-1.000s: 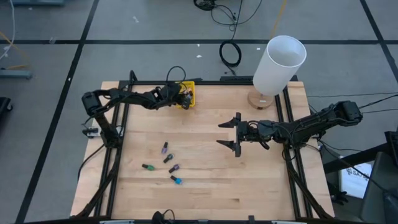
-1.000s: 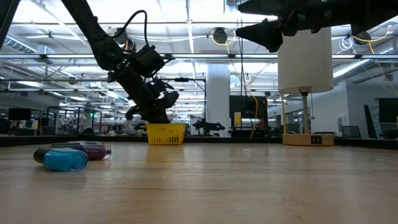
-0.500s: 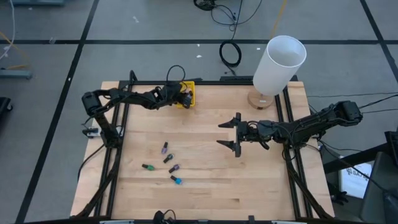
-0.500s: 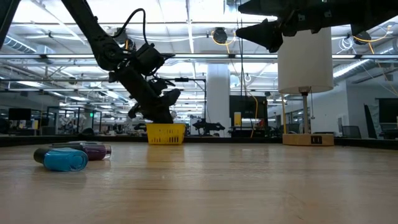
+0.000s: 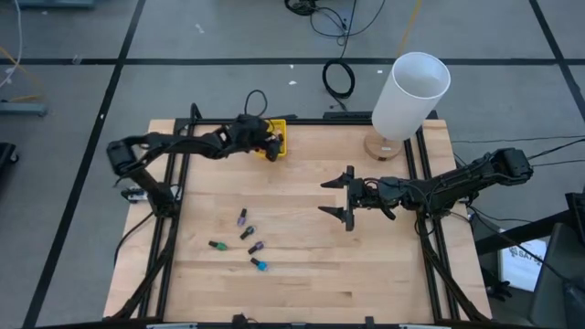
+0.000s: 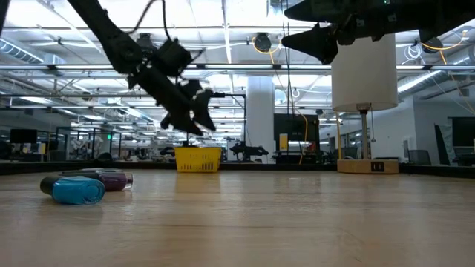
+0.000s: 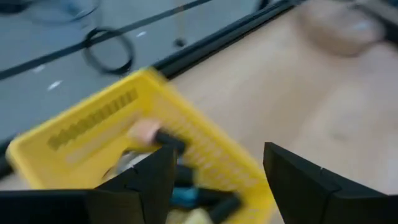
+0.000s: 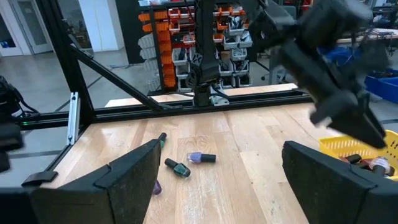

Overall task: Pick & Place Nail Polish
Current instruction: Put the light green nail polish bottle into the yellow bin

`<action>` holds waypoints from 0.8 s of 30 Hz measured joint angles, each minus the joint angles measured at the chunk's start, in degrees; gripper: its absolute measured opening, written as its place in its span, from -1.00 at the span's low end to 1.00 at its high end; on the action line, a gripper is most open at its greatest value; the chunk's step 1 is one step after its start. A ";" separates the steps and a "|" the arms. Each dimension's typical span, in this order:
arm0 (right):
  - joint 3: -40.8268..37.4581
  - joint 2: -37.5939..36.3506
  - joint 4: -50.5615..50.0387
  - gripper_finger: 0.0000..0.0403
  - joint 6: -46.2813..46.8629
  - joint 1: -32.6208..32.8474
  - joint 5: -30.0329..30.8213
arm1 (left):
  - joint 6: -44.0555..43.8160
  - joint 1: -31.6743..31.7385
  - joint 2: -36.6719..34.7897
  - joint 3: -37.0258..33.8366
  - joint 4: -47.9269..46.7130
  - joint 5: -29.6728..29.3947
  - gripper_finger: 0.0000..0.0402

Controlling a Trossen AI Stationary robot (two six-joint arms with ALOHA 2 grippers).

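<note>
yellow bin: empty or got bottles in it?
Not empty. The left wrist view shows several small dark-capped nail polish bottles lying inside the small yellow slotted bin; the exact count cannot be told.

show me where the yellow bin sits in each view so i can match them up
High view: yellow bin at the table's far edge, under the left gripper.
Low view: center background, below that gripper.
Left wrist: fills the frame.
Right wrist: right edge.
Shared landmark: left gripper.

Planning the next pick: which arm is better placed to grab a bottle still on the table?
Probably left: the loose bottles lie on that arm's side of the table; the left gripper is at the yellow bin.
</note>
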 joint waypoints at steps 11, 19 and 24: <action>0.00 -0.01 -0.05 0.59 0.00 0.01 0.00 | 11.09 -10.87 -24.81 0.02 -26.70 11.68 0.21; 0.00 -0.01 -0.05 0.59 0.00 0.02 0.00 | 5.75 -30.49 -33.58 -0.73 -56.07 10.00 0.21; 0.00 -0.01 0.04 0.59 0.00 0.00 0.00 | -7.40 -42.45 -33.67 -3.54 -68.18 6.60 0.21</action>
